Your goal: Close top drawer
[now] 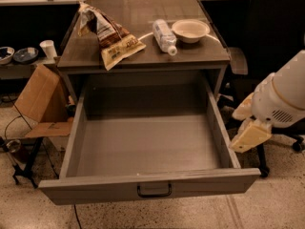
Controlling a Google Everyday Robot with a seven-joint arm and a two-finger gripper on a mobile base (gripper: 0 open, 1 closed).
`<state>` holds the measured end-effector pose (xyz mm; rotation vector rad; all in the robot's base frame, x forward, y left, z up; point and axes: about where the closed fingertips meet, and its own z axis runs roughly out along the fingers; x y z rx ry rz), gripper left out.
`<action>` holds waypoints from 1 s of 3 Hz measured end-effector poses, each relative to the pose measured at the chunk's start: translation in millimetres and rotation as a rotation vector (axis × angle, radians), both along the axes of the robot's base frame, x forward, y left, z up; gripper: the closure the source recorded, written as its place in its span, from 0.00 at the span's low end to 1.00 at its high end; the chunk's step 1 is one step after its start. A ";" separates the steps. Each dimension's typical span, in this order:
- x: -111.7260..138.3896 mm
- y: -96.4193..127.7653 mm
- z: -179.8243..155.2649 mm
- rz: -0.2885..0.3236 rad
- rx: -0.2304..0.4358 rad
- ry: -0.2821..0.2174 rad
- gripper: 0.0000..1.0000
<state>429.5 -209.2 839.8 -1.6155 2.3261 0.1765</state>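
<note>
We have the gripper (250, 136) low on the right, just beside the right wall of the top drawer (147, 147) near its front corner. It's partly open and closing, but we can't tell whether it touches the wall. The top drawer is pulled far out toward the near side, front panel running left-right, handle (154, 190) facing near. Open floor (200, 216) lies along its front edge. A cardboard box (40, 99) crowds the left and a chair (279, 37) the right. The bench (143, 13) carries a snack bag (112, 37), bottle (164, 36) and bowl (190, 30).
</note>
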 end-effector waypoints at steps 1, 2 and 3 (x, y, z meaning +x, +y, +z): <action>-11.3 3.2 -39.0 0.012 0.041 0.063 0.64; -22.9 8.4 -55.4 0.039 0.055 0.106 0.87; -31.3 26.0 -66.1 0.134 0.117 0.148 1.00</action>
